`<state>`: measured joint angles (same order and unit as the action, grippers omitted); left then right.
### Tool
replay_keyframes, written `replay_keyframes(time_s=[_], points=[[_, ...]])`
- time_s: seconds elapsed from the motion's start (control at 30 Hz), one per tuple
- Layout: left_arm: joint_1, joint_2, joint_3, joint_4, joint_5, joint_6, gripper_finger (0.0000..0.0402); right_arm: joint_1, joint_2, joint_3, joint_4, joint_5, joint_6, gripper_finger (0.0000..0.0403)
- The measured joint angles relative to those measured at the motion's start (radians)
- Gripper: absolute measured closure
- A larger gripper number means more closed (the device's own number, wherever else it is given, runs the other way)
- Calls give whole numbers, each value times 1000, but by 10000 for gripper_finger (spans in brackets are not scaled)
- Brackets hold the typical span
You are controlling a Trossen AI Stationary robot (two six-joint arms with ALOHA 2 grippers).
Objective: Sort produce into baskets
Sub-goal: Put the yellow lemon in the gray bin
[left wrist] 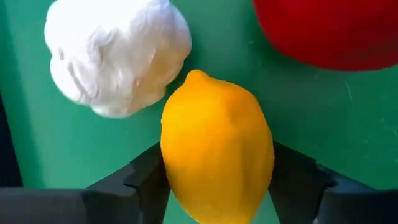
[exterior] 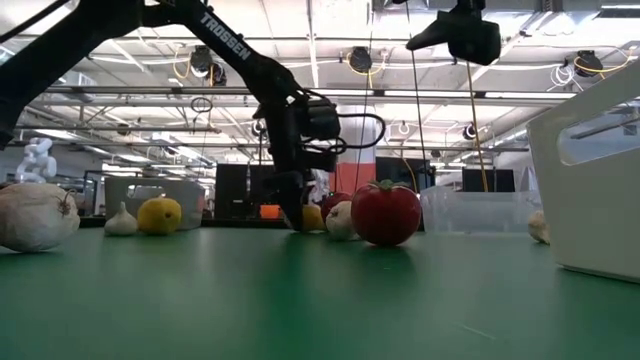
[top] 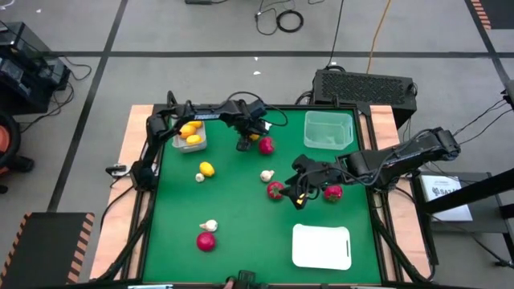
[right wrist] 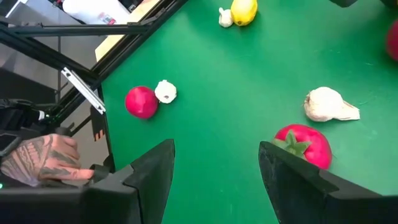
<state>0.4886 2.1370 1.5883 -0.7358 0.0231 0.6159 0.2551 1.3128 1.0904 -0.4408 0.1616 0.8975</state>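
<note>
My left gripper (top: 244,143) points down at the far middle of the green table and is shut on a yellow lemon (left wrist: 217,143). Beside the lemon lie a white garlic bulb (left wrist: 118,56) and a red fruit (left wrist: 329,31). My right gripper (top: 301,189) is open and empty above the table. It hangs between two red fruits (top: 275,191) (top: 332,193). Three lemons lie in the whitish bin (top: 190,135). The greenish bin (top: 328,130) stands at the far right. The white tray (top: 321,245) lies at the near right. My left gripper pinches the lemon between its two fingers, one on each long side (left wrist: 177,168). The fingers (exterior: 292,205) come from above and point down, across the lemon. In the low view the lemon (exterior: 313,217) sits at table level among the other pieces.
A lemon (top: 207,169) with a garlic bulb lies left of centre. Another garlic bulb (top: 266,175) lies at the centre. A garlic bulb (top: 210,226) and a red fruit (top: 206,241) lie at the near left. A person's hand (right wrist: 43,162) shows beyond the table's near edge.
</note>
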Motion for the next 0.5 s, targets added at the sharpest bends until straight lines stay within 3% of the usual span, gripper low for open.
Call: replay_keyframes(time_s=[0.1, 0.33, 0.5], points=[[1, -20, 0, -28, 20, -33, 194, 7, 0, 0, -10, 0, 0, 179], [23, -137, 0, -98, 55, -133, 184, 9, 0, 0, -13, 1, -56, 179], [58, -262, 0, -215, 57, -192, 183, 8, 0, 0, -10, 67, -125, 179]])
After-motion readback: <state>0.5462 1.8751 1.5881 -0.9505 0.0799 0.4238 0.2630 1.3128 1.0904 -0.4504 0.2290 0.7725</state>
